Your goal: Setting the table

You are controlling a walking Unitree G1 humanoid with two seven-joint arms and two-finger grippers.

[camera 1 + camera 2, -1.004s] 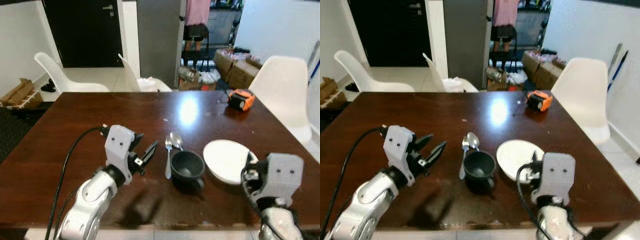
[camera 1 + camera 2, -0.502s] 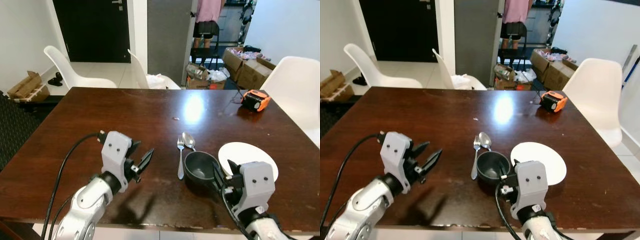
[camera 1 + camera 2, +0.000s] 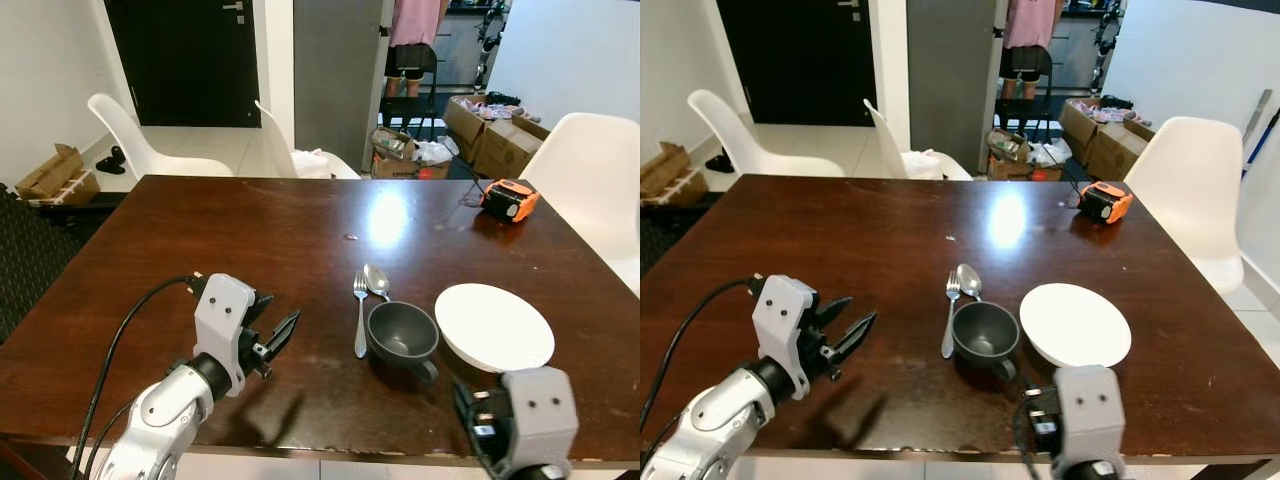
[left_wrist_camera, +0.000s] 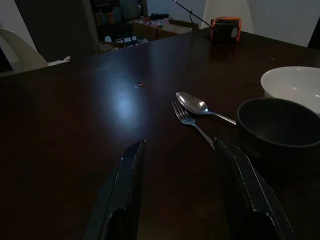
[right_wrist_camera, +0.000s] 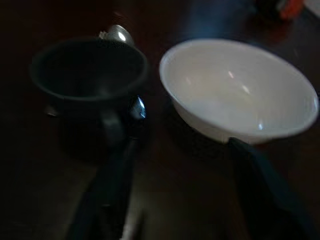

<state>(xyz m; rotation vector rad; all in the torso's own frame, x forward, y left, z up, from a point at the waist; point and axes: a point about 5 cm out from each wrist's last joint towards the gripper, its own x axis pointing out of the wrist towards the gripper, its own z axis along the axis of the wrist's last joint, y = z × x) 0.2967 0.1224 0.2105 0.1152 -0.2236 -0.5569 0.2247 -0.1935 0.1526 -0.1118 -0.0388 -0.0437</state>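
On the dark wooden table (image 3: 200,230), the fork (image 3: 360,315) lies lengthwise beside the dark mug (image 3: 402,334) and white bowl (image 3: 494,327), nearer the spread, empty left gripper (image 3: 268,340) than the right gripper (image 5: 175,200), also spread.

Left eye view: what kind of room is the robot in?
Probably a home dining room. A dark wooden table holds a fork, a spoon, a dark cup and a white bowl, with white chairs around it.

fork (image 3: 360,315) left of mug (image 3: 402,336), bowl (image 3: 494,327) right
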